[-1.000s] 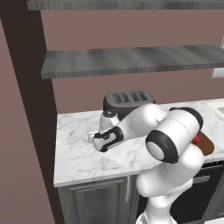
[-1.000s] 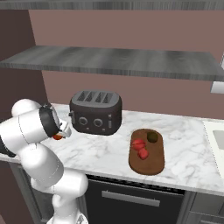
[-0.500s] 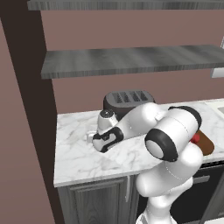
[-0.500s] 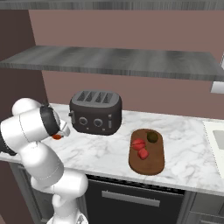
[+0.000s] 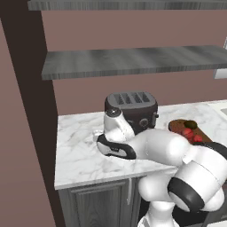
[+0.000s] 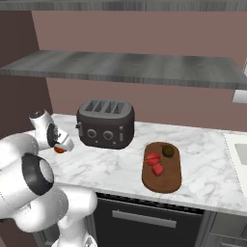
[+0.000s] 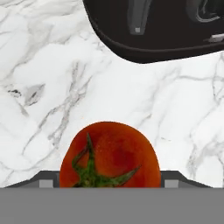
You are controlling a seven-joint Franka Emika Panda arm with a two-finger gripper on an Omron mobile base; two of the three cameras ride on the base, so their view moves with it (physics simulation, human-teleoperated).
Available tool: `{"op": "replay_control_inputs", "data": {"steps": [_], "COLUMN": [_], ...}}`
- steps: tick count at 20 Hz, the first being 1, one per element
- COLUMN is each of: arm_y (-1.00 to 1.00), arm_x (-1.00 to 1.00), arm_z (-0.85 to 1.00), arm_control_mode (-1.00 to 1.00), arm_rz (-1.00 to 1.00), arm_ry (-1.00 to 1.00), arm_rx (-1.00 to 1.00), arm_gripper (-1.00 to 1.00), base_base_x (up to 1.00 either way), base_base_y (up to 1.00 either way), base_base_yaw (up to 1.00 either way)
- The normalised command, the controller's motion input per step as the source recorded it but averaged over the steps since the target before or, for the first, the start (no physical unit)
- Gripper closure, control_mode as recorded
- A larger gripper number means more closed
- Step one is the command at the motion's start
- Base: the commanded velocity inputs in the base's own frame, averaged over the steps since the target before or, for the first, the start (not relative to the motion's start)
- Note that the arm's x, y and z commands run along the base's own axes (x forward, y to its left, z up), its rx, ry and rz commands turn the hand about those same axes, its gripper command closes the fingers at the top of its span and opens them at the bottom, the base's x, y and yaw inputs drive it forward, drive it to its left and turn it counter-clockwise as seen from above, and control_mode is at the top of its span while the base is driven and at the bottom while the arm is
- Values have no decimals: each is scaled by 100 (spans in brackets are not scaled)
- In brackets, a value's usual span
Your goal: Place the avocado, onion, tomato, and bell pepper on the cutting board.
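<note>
A red tomato [image 7: 109, 157] with a green stem sits between my gripper [image 7: 109, 181] fingers, which press against both of its sides. From the right base view the gripper [image 6: 60, 146] points down at the left end of the marble counter, with the tomato [image 6: 59, 150] at its tips. The oval reddish-brown cutting board [image 6: 163, 182] lies far to the right. On it rest the dark avocado [image 6: 168, 151] and two red pieces [image 6: 153, 158]. In the left base view, board [image 5: 177, 125] and avocado [image 5: 190, 124] show behind my arm.
A black four-slot toaster [image 6: 106, 124] stands between the gripper and the board, close beside the hand [image 7: 157, 26]. A long shelf [image 6: 125, 67] hangs over the counter. A sink edge [image 6: 239, 152] lies at the far right. The counter's left end [image 5: 62, 150] meets a dark wall.
The hand has shifted slightly, and the tomato has stayed at its tips. The things on the board have not moved.
</note>
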Motion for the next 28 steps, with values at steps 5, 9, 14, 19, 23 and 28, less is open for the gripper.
{"op": "replay_control_inputs", "data": {"steps": [5, 9, 14, 19, 23, 28], "arm_y": [-26, -20, -25, -52, -85, -99], "arm_x": [-71, -72, -57, -41, -25, -15], "arm_z": [100, 100, 95, 72, 44, 29], "arm_control_mode": [-100, -100, -100, -100, -100, -100], "arm_rz": [-17, -13, -6, 0, 0, 0], "arm_ry": [0, -2, -3, -1, -5, -9], "arm_rx": [1, 0, 0, 0, -2, -1], "arm_gripper": [100, 100, 100, 100, 100, 100], "base_base_x": [0, 0, 0, 0, 0, 0], "base_base_y": [0, 0, 0, 0, 0, 0], "base_base_yaw": [0, 0, 0, 0, 0, 0]}}
